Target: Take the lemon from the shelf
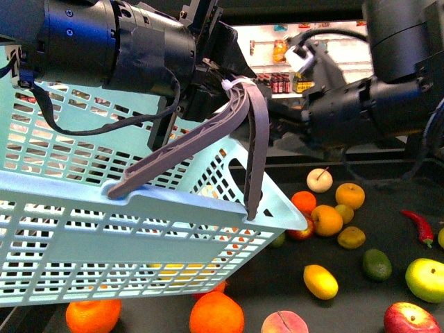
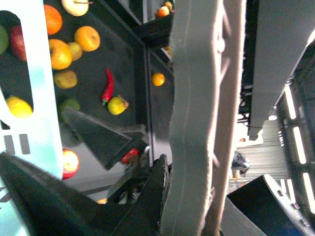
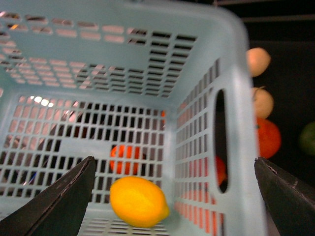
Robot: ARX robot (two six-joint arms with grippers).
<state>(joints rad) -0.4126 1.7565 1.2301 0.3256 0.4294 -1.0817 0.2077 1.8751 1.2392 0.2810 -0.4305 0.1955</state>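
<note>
Lemon (image 3: 139, 201) lies in blue basket (image 3: 236, 73) beneath right gripper (image 3: 173, 164), spread empty; left gripper (image 1: 216, 89) clamps handle (image 1: 208, 135); best to lift the right straight up, basket level.

Pale blue slotted basket (image 1: 139, 229), grey handle (image 1: 208, 139) raised, tilted, fills left foreground. Orange (image 1: 93, 316), second orange (image 1: 216, 313), peach (image 1: 284, 322) along near edge of counter (image 1: 381, 208). Red chili (image 1: 418, 226) by right edge. Red apple (image 1: 411, 319) at near right corner. Dark green fruit (image 1: 377, 264) behind apple.

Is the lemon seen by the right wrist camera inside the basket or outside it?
Inside. The lemon lies on the basket's slotted floor, walls around it, below the open right gripper.
</note>
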